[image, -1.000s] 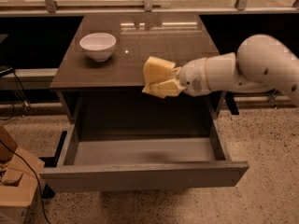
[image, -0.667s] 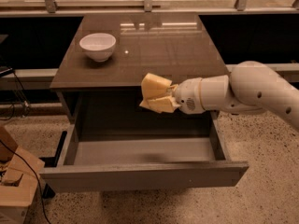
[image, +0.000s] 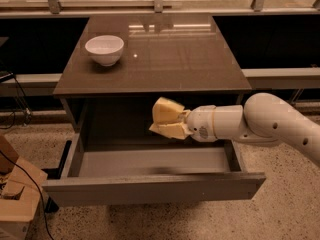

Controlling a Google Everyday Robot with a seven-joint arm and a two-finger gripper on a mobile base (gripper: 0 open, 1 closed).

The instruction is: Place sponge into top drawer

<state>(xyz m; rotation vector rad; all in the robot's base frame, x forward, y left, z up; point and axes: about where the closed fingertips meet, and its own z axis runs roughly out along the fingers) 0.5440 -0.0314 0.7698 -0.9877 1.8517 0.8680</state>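
The top drawer point(image: 155, 188) is pulled wide open below the brown cabinet top; its grey floor shows nothing lying on it. My gripper point(image: 163, 120), pale yellow at its tip, reaches in from the right on a white arm point(image: 260, 121). It hangs above the back middle of the drawer, just under the front edge of the cabinet top. No sponge with a dark green top shows anywhere; if one is in the gripper, it is hidden.
A white bowl point(image: 104, 49) stands at the back left of the cabinet top point(image: 165, 64). A cardboard box point(image: 15, 199) and a black cable lie on the speckled floor at the left. A dark ledge and a railing run behind the cabinet.
The gripper has moved left and down, from above the front edge of the cabinet top to a spot over the open drawer. The bowl and the drawer have not moved.
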